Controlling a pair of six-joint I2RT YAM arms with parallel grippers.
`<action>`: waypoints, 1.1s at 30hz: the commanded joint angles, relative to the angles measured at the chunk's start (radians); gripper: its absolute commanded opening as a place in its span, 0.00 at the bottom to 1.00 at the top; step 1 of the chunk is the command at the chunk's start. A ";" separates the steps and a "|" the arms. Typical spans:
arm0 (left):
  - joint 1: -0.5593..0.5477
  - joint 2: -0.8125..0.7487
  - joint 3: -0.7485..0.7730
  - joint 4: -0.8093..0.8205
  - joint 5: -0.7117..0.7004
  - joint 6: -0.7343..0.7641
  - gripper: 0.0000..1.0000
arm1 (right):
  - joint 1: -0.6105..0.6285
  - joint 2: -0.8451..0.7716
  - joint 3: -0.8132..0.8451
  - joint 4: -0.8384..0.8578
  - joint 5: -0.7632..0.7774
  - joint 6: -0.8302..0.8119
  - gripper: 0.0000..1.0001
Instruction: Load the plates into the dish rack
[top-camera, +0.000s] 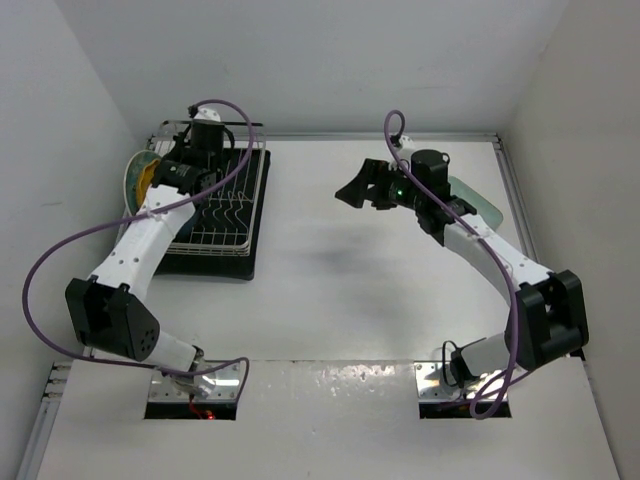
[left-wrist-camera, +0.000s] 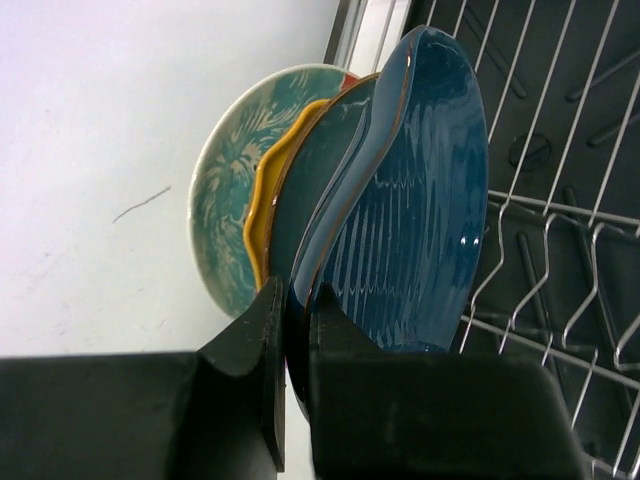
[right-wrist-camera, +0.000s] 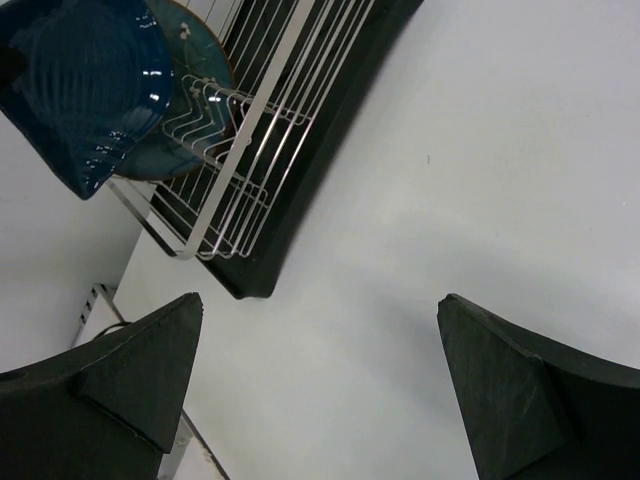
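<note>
The ribbed plate (left-wrist-camera: 410, 230) is dark blue, the rack (right-wrist-camera: 261, 100) silver.

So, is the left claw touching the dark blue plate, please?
Touching: the left wrist view shows the left claw pinching the dark blue plate by its rim.

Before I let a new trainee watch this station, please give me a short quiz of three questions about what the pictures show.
1. True or false: the right tool is holding a plate.
2. Which plate does the left tool grip? A) the yellow scalloped one B) the dark blue leaf-shaped plate C) the red one
3. Fill in: in the top view, the pale mint plate lies on the table, partly hidden by the ___ arm.

Key: 1 false, its jaws stand wide open and empty; 2 B; 3 right.
</note>
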 joint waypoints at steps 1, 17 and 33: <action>0.017 -0.029 -0.025 0.231 -0.062 0.022 0.00 | -0.016 -0.036 -0.011 0.020 0.008 0.012 1.00; 0.057 0.025 -0.159 0.379 -0.044 0.100 0.00 | -0.045 -0.029 -0.005 0.009 -0.027 0.017 1.00; 0.134 0.062 -0.274 0.247 0.209 -0.009 0.03 | -0.068 -0.006 0.031 -0.042 -0.023 0.011 1.00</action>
